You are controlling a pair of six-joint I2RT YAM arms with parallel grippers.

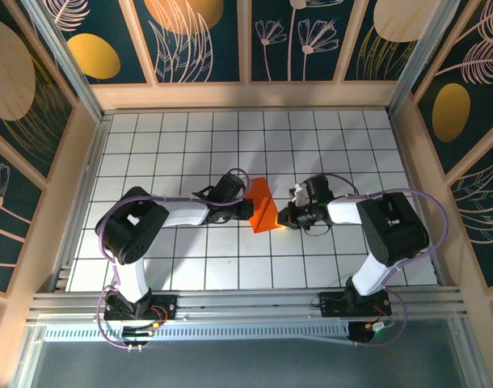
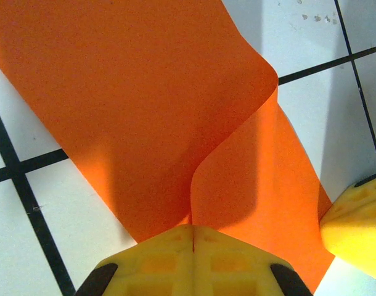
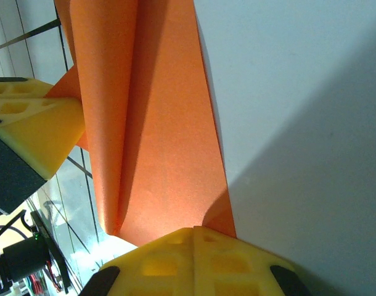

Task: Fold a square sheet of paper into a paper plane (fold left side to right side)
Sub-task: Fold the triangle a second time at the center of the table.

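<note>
Alignment matters most in this fold: in my judgement the lifted left edge should travel over level and land flush on the right edge before any crease is pressed, with neither arm tugging hard enough to tear. The thin, bright orange square sheet of paper (image 1: 263, 212) sits mid-way across the white gridded table (image 1: 190, 145) between the arms, partly raised and curled into a soft, uncreased wave with layers overlapping. The left gripper (image 2: 193, 245) has its yellow jaws closed on one edge; the right gripper (image 3: 193, 250) pinches another.
</note>
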